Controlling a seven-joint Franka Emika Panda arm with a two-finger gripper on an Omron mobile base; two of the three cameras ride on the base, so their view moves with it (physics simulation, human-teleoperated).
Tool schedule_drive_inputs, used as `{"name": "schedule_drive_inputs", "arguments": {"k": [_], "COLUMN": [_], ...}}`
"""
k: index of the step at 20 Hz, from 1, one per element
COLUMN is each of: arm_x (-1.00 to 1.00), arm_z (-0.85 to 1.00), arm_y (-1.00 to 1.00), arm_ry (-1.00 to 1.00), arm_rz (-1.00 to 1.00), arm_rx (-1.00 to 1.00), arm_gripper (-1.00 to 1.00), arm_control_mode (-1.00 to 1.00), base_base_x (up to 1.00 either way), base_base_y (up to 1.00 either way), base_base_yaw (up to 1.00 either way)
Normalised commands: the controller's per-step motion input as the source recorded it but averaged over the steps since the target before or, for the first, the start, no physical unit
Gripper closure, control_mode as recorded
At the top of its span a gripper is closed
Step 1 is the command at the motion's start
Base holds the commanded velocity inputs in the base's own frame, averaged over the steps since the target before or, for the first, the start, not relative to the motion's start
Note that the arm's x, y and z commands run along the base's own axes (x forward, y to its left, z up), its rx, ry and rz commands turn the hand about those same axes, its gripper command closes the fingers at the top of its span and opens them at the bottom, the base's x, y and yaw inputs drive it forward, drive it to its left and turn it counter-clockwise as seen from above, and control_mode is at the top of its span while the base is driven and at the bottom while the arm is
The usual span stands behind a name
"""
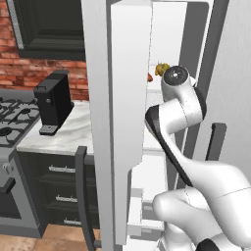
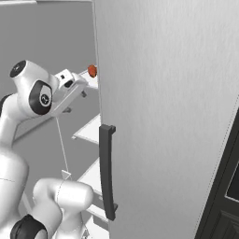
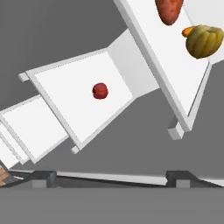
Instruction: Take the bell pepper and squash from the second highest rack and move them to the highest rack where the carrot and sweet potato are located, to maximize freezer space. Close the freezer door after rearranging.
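While the gripper (image 3: 109, 177) is standing open and empty, the pepper (image 3: 100, 91) is lying alone on the rack (image 3: 65, 105) below the squash (image 3: 204, 41), ahead of the fingertips.

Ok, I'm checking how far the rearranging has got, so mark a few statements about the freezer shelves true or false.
1. The squash lies on the same shelf as the sweet potato. True.
2. The tool holds the bell pepper. False: the tool is open and empty, and the pepper lies alone on the shelf below.
3. The carrot lies right beside the squash. True; the squash hides part of it.
4. The freezer door is shut. False: it stands open, with the shelves in plain sight.
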Motion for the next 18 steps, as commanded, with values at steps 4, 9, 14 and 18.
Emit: {"name": "schedule_drive_inputs", "arguments": {"k": [4,9,14,18], "arm_x": [-0.27,-0.01,0.38,0.61], "arm_z": [-0.67,-0.67,-0.50,-0.38], "arm_y": [0.00,0.00,0.00,0.04], "arm_ry": [0.00,0.02,0.09,0.01], "arm_rz": [0.00,0.00,0.00,0.00], "arm_rx": [0.00,-0.02,0.00,0.00], "arm_gripper": [-1.00,-1.00,-1.00,-1.00], "arm_control_mode": [-1.00,-1.00,-1.00,-1.00], "base_base_x": [0.00,0.00,0.00,0.00], "base_base_y": [0.00,0.00,0.00,0.00], "base_base_yaw": [0.00,0.00,0.00,0.00]}}
